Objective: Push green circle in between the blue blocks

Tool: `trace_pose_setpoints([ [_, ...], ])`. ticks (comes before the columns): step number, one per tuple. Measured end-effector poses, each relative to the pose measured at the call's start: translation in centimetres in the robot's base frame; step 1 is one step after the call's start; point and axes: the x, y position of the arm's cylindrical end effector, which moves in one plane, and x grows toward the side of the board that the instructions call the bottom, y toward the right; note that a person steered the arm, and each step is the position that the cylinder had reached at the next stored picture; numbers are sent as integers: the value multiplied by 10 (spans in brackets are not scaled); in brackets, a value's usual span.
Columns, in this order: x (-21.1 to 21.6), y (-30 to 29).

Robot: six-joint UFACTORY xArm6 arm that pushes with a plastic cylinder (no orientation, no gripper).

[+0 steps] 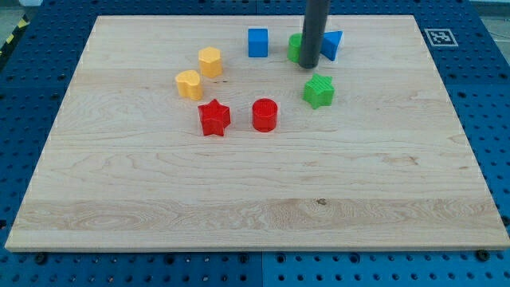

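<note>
The green circle [295,48] sits near the view's top, between the blue cube [257,42] on its left and the blue triangular block [331,45] on its right. My rod comes down from the view's top and covers the right part of the green circle. My tip [310,65] rests at the circle's lower right edge, just left of the blue triangular block. I cannot tell whether the circle touches either blue block.
A green star-like block [319,91] lies just below my tip. A red cylinder [264,115] and a red star [214,118] lie lower left. Two yellow blocks [209,61] [189,84] sit to the left. The wooden board [255,199] lies on a blue pegboard table.
</note>
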Motion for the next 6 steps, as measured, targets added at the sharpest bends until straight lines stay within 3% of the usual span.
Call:
trace_pose_setpoints([
  [1,-1,-1],
  [2,28,21],
  [3,22,64],
  [4,-11,105],
  [6,-44,85],
])
